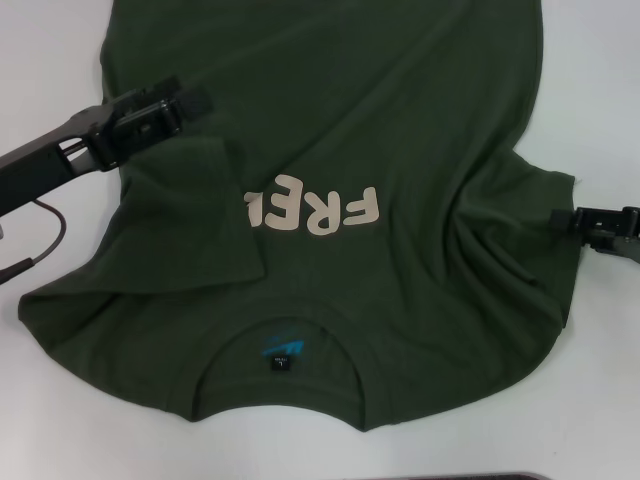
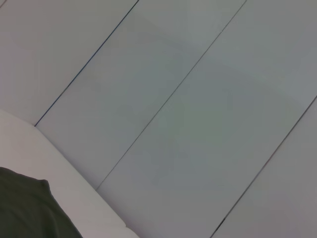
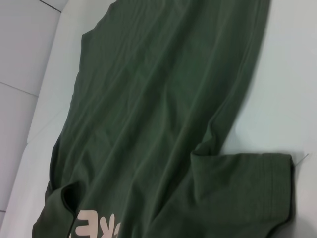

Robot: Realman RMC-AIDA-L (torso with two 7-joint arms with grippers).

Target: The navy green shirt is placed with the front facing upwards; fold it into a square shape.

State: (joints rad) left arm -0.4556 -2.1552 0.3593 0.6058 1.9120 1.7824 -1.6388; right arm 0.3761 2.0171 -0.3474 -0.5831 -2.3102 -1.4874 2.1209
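Head view: the shirt (image 1: 340, 200) lies face-up on the white counter (image 1: 60, 400), collar toward the robot; its left side is folded in over part of the lettering, the right side and length look unfolded, so early stage; left hand (image 1: 170, 112) sits above that fold, right hand (image 1: 590, 225) at the right sleeve edge, left gripper open, grip of the right: can't tell. Left wrist view: a corner of the shirt (image 2: 25, 208), counter edge (image 2: 74, 168), pale panelled floor (image 2: 198, 109). Right wrist view: right sleeve (image 3: 247, 188) lies flat and spread.

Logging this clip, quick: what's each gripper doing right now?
Left gripper: over the navy green shirt, above a folded-over left side; open, holding nothing.
Right gripper: at the shirt's right sleeve edge; grip state cannot be told.
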